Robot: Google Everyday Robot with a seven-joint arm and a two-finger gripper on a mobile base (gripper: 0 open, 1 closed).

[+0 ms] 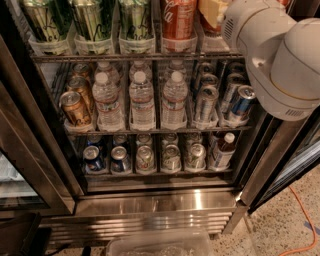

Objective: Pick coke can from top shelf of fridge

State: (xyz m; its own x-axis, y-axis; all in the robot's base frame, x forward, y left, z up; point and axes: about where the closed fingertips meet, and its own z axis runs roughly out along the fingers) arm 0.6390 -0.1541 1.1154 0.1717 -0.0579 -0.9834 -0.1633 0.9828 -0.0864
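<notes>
Nearest the camera, the arm's [280, 55] bulky white housing fills the upper right and blocks much of that corner. Below it lie the fridge's [160, 200] steel base and a clear plastic bin [160, 246] on the floor. Further in are racks of small cans and water bottles [142, 100]. Nearer than those racks, at the upper edge, is the top shelf [135, 56], with its clear lane trays.

The coke can [178, 19] stands upright in its tray there, just right of the green cans [91, 20]. The gripper [212, 14] (only a tan sliver shows past the housing) sits just beside the can's right side at the same shelf. It is closed, but whether it is gripping anything I cannot tell.

The risk, as I judge it, is alignment. The gripper looks offset to the right of the can, so a grasp there could catch the tray wall or the neighbouring lane. A sideways correction could nudge the can against the green cans and tip it.
</notes>
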